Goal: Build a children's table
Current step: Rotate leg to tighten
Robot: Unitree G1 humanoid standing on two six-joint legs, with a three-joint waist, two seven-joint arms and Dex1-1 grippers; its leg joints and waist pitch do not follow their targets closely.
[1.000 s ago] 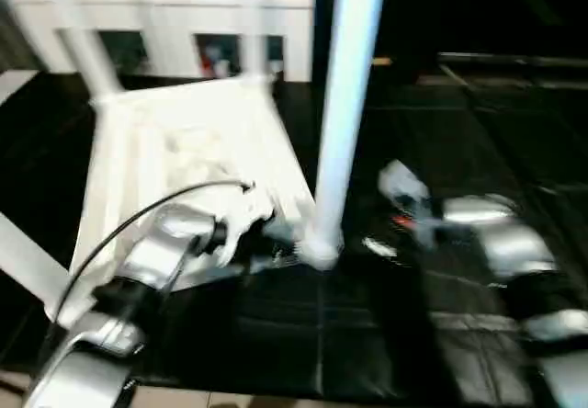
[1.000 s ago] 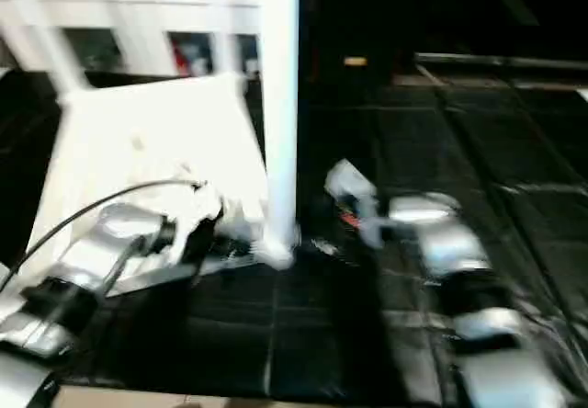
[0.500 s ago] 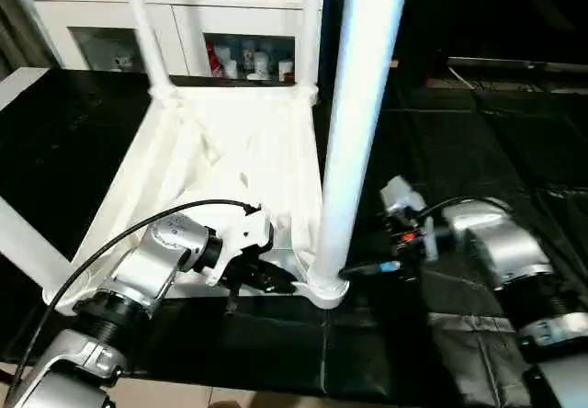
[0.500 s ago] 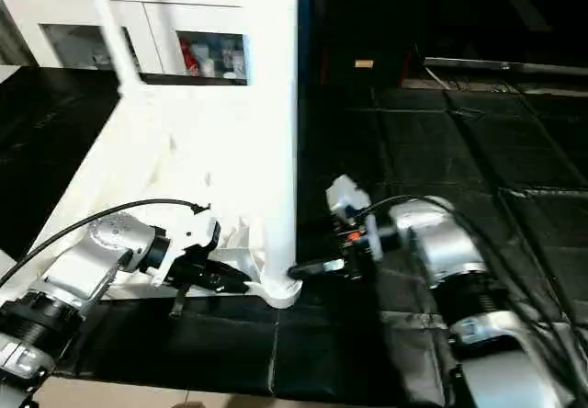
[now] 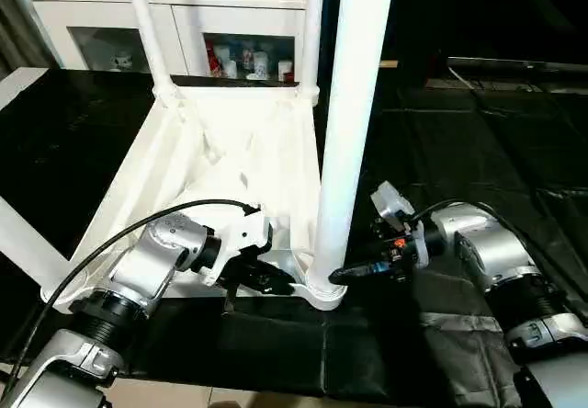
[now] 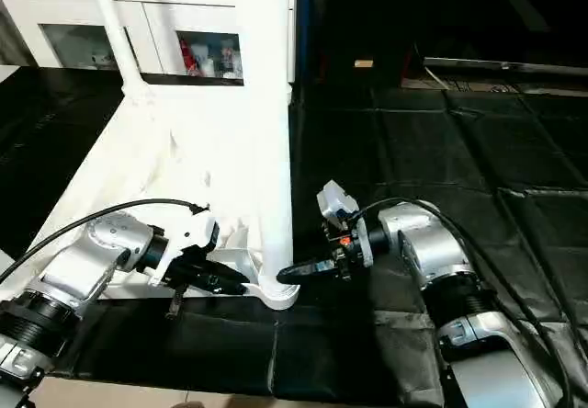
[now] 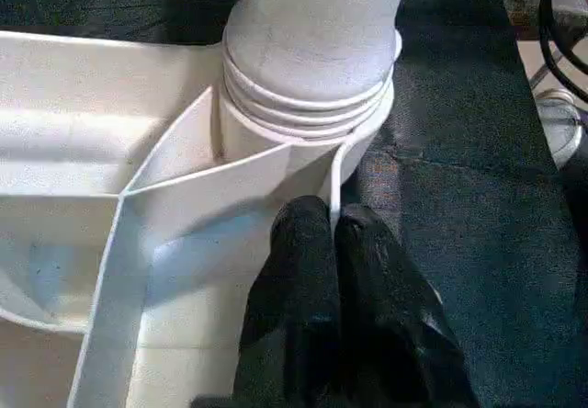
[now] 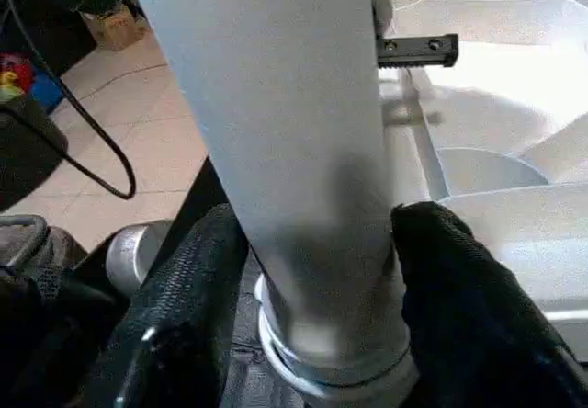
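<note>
The children's table top (image 5: 230,151) lies upside down on a black mat, ribbed underside up. A thick white leg (image 5: 354,105) stands in the near right corner socket (image 7: 312,105). Thin legs rise at the far left (image 5: 147,22) and far right (image 5: 312,22) corners, and another leg (image 5: 23,243) stands at the near left. My left gripper (image 7: 333,220) is shut, pinching the thin edge wall of the top right beside that socket. My right gripper (image 8: 317,233) has one finger on each side of the near right leg just above the socket, both fingers (image 8: 184,279) touching it.
A white cabinet (image 5: 184,13) with glass doors stands behind the table. The black mat (image 5: 478,151) stretches to the right, with a wrinkle (image 5: 450,321) under my right forearm. Tan floor (image 5: 276,399) shows at the near edge. A black cable (image 5: 110,243) loops over my left forearm.
My right gripper has moved left to the near right leg and its fingers have come together around it. My left gripper stays shut at the socket. The camera view has shifted.
</note>
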